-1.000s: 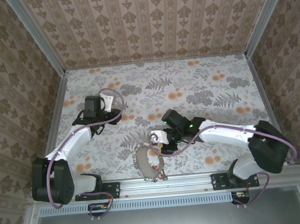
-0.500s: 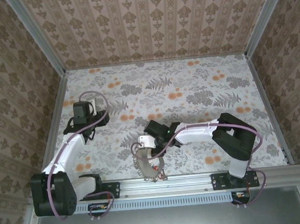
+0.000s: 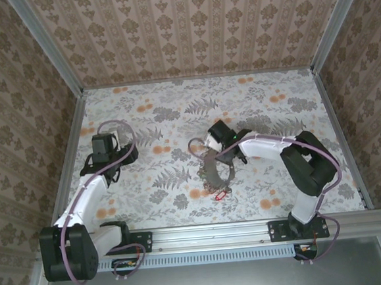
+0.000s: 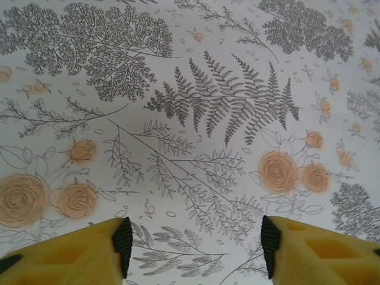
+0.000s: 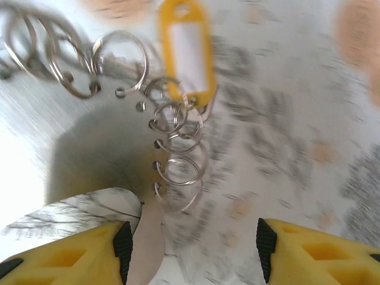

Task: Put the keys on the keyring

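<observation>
The thin, dull brownish-grey keyring loop (image 3: pixel 216 172) lies on the floral-patterned bench (image 3: pixel 267 107) a little right of centre. It is directly at 6 o'clock from the right hand (image 3: pixel 215 139), and its upper edge meets that hand in the overhead view. A tiny red plastic key tag sits just at 6 o'clock of the loop, close against its lower edge.

In the right wrist view, which is blurred, the hand's yellow fingers (image 5: pixel 71 255) stand well apart. At 12 o'clock from the gap a string of small silver split rings (image 5: pixel 178 119) runs up to a yellow plastic key tag (image 5: pixel 185 50). A pale curved strip lies against the inner side of the 9 o'clock finger. I cannot tell whether the right hand actually has hold of anything.

The left hand (image 4: pixel 193 246) is well apart from all this, at 9 o'clock from the right hand near the bench's left side. Its two yellow fingers are spread wide over bare printed ferns and orange roses, gripping nothing.

Wallpapered panels (image 3: pixel 188 30) close the bench on three sides. A ribbed metal rail (image 3: pixel 211 235) carrying both arm bases runs along the 6 o'clock edge.
</observation>
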`<action>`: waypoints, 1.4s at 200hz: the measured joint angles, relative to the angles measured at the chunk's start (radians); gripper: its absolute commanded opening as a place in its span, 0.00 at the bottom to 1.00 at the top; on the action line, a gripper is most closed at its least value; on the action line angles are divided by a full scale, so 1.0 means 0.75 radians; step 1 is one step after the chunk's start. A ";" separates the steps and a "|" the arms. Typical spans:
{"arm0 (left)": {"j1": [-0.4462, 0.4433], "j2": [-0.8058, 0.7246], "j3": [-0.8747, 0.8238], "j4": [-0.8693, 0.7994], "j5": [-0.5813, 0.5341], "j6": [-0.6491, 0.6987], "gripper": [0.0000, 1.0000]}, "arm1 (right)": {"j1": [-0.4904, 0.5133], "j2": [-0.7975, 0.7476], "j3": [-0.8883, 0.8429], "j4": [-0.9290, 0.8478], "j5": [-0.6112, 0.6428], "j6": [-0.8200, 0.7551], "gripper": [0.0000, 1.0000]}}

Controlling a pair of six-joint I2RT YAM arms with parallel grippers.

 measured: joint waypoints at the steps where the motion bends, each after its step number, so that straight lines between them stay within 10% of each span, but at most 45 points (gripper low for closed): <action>1: 0.001 0.000 0.000 0.000 0.002 -0.003 0.88 | -0.003 -0.003 0.009 -0.012 0.002 0.013 0.54; 7: 0.007 0.000 0.000 0.000 0.011 -0.005 1.00 | -0.010 -0.021 0.041 -0.055 0.002 0.089 0.52; 86: 0.051 -0.003 0.058 -0.160 0.025 -0.143 1.00 | -0.020 -0.253 0.110 -0.509 -0.263 1.183 0.54; 127: 0.051 -0.002 0.109 -0.252 0.051 -0.142 1.00 | -0.206 -0.242 -0.129 -0.376 -0.521 1.781 0.54; 165: 0.051 -0.002 0.115 -0.290 0.089 -0.142 1.00 | -0.064 -0.240 -0.292 -0.318 -0.543 2.326 0.55; 280: 0.051 -0.028 0.063 -0.280 0.132 -0.106 1.00 | 0.052 -0.058 -0.112 -0.433 -0.416 2.777 0.35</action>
